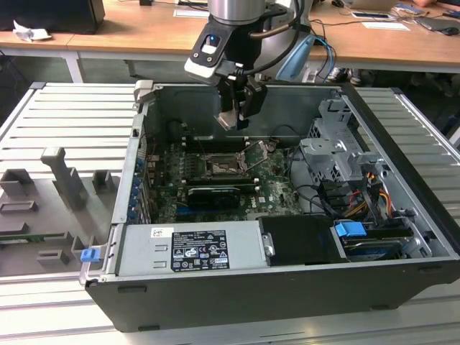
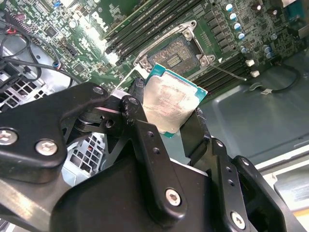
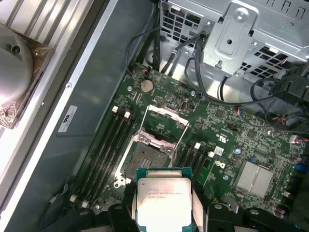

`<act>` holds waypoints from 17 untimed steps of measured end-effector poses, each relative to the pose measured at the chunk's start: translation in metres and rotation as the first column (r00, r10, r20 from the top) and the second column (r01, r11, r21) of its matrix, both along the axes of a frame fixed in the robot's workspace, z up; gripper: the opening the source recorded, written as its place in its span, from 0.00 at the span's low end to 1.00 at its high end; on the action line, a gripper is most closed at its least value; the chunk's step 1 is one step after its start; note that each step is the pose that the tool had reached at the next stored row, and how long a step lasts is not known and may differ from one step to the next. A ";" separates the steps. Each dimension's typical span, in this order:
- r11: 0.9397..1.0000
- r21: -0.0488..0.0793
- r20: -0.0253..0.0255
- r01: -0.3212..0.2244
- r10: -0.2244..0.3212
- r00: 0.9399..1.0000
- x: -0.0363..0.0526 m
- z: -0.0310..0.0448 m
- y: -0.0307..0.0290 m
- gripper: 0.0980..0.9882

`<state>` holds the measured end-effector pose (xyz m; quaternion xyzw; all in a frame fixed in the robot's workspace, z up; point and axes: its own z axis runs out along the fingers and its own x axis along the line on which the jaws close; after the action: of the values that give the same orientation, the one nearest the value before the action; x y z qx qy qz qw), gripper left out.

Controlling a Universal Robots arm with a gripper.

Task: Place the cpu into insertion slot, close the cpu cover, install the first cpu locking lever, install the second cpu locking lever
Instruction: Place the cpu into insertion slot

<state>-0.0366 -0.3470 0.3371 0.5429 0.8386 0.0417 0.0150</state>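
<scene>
My gripper (image 1: 236, 118) is shut on the cpu (image 2: 170, 102), a flat square chip with a pale metal top and a green edge. In both wrist views the black fingers (image 2: 137, 113) press on two opposite sides of it. The chip hangs above the green motherboard, a short way off the insertion slot (image 3: 144, 162), whose dark centre lies bare. The cpu cover (image 3: 166, 117), a silver frame with a window, stands swung open beyond the slot. A thin wire locking lever (image 2: 227, 72) sticks out beside the socket. In the exterior view the slot (image 1: 221, 167) lies below the gripper.
The board sits inside an open black computer case (image 1: 287, 287). Long black memory slots (image 3: 112, 140) flank the socket. A metal drive cage (image 3: 251, 29) with black cables (image 3: 203, 72) stands close by. The power supply (image 1: 188, 248) fills the case's front, and grey fixtures (image 1: 65, 180) stand on the slatted table.
</scene>
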 end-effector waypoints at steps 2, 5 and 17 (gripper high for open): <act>1.000 0.000 0.000 0.002 -0.002 1.000 0.0000 -0.0004 0.0000 0.50; 1.000 0.000 0.000 0.007 -0.007 1.000 0.0000 -0.0028 0.0000 0.50; 1.000 0.001 -0.010 0.011 -0.011 1.000 -0.0001 -0.0211 -0.0005 0.50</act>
<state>-0.0367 -0.3475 0.3159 0.5477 0.8356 0.0395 0.0107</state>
